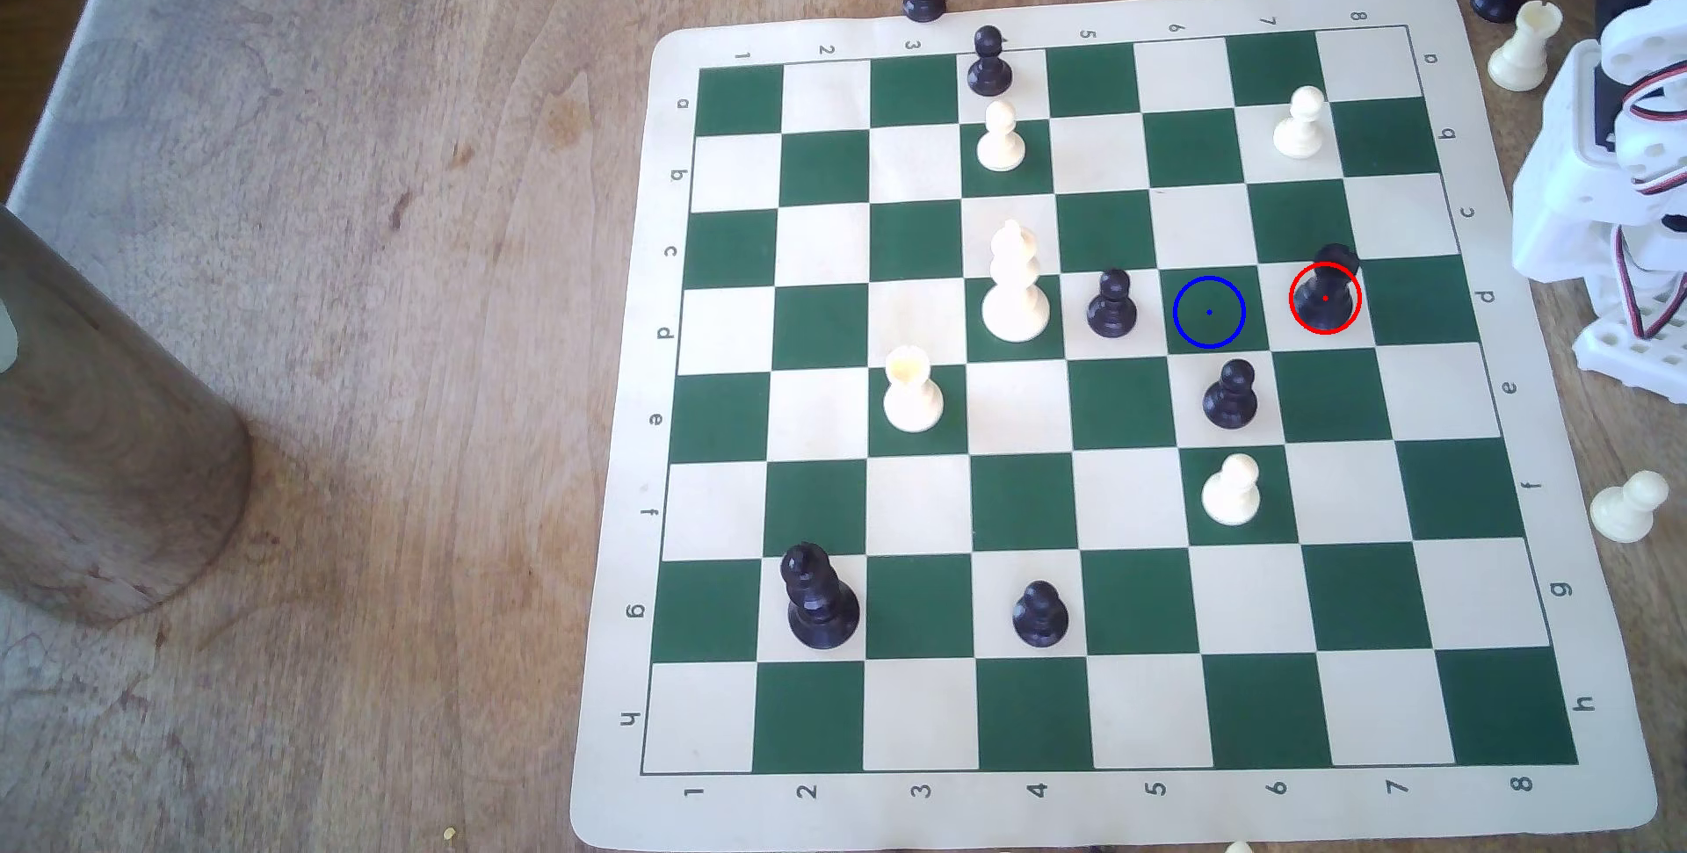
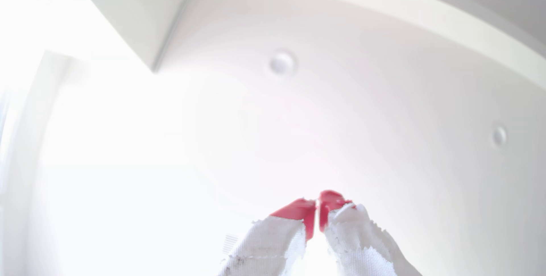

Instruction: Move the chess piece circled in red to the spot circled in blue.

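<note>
On the wooden table [image 1: 365, 269] lies a green-and-cream roll-up chessboard [image 1: 1077, 415]. The black notched-top rook [image 1: 1325, 292] stands red-ringed, one square from the blue-ringed green square [image 1: 1209, 312]. Likely light, rigid, slippery; grip its waist. The red-tipped end effector [image 2: 317, 205] is pressed together, empty.

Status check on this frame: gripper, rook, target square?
Gripper shut, empty, aimed at ceiling. Black rook untouched in red ring. Blue-ringed square free; black pawns adjoin it.
</note>
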